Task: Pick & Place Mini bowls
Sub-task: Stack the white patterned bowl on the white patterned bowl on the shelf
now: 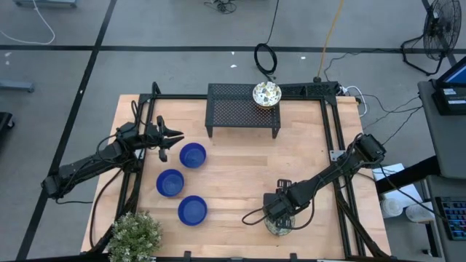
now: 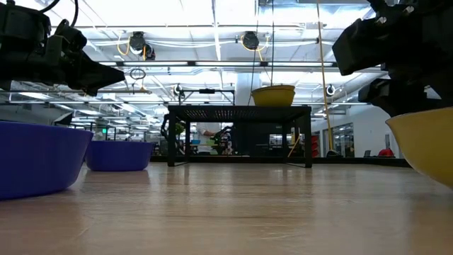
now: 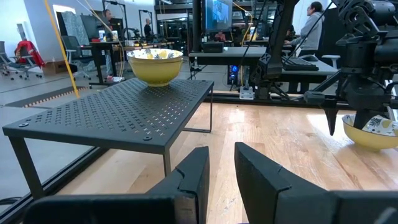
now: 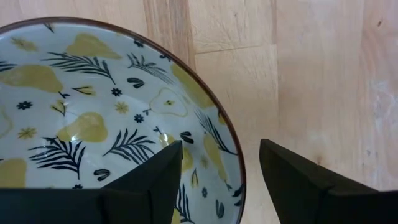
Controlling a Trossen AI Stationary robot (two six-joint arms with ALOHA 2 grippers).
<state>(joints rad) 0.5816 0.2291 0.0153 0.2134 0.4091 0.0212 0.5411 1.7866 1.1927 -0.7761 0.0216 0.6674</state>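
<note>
High view: right pincer (image 1: 279, 217) open, straddling patterned bowl (image 1: 277, 225) rim.

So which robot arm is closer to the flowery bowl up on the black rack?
Left. The left gripper hovers beside the blue bowls, a bit nearer the patterned bowl on the black mesh rack. The right gripper is at the table's near edge, fingers straddling another patterned bowl's rim.

The right gripper (image 4: 221, 171) hangs open astride the brown rim of a pear-and-leaf patterned bowl (image 4: 93, 106) on the wooden table (image 4: 311, 68).
</note>
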